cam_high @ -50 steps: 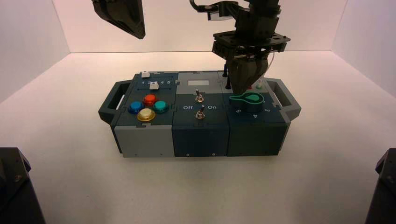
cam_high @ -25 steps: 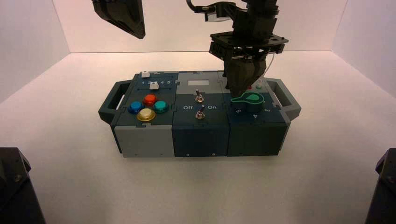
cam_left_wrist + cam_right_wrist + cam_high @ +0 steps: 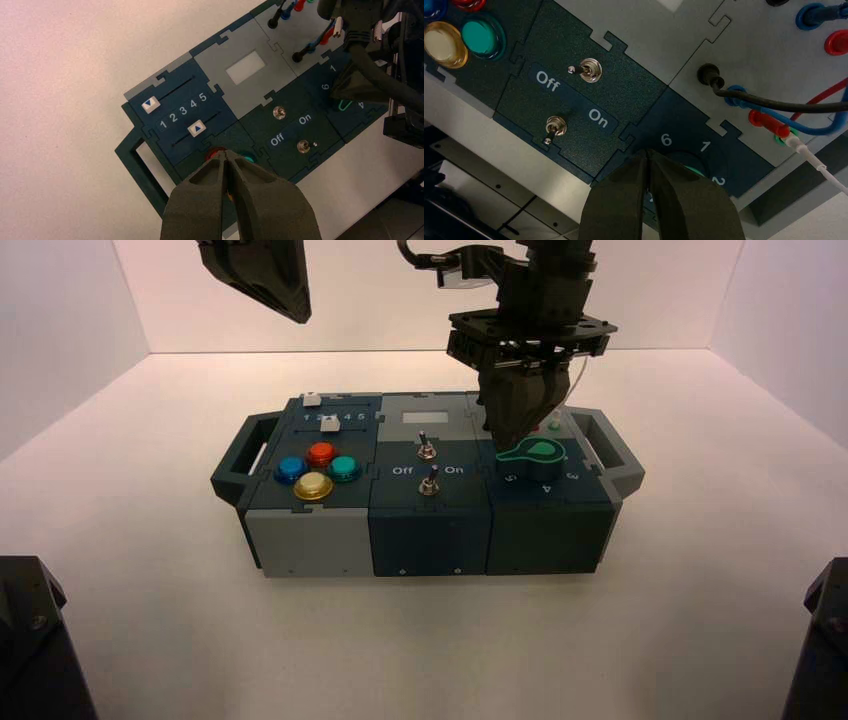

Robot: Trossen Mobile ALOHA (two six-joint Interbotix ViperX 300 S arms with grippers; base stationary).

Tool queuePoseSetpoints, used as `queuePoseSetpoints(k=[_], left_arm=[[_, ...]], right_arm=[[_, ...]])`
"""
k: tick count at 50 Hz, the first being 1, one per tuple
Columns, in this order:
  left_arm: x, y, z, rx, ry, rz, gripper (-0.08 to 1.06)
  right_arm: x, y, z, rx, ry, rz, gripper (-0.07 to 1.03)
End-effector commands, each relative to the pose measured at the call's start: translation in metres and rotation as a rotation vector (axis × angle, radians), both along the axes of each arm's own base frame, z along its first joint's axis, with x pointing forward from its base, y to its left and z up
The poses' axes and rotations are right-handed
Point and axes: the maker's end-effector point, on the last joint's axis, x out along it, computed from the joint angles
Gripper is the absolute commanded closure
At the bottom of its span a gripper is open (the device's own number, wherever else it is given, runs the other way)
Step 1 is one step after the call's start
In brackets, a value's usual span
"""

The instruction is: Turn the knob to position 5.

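Probably stiff to twist, the knob (image 3: 542, 458) wants a push on its pointer's narrow end, where my right gripper (image 3: 647, 152) sits closed.

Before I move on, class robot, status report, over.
Right gripper: fingers together, at the green-topped knob, partly covering it in both wrist views. Left gripper: idle over buttons.

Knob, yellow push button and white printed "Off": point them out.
Knob (image 3: 542, 450): high view, on its green pointer top.
Yellow push button (image 3: 441, 44): right wrist view, on its cap.
White printed "Off" (image 3: 548, 81): right wrist view, on its middle letter.
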Motion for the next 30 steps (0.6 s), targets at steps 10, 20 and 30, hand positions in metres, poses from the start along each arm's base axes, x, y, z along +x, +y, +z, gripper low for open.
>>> queuePoseSetpoints(k=[10,20,30], left_arm=[[0.006,-0.005,0.012,-0.021,-0.030,-0.003,1.01],[0.005,-0.004,0.011,-0.019,-0.028,-0.003,1.01],[0.004,-0.003,0.010,-0.015,-0.024,-0.005,1.01]], right_arm=[[0.007,0.009,0.009,0.029,-0.034,0.004,0.99],[0.026,0.022,0.030,0.075,-0.112,0.008,0.99],[0.029,0.023,0.048,0.089,-0.128,0.003,0.99]])
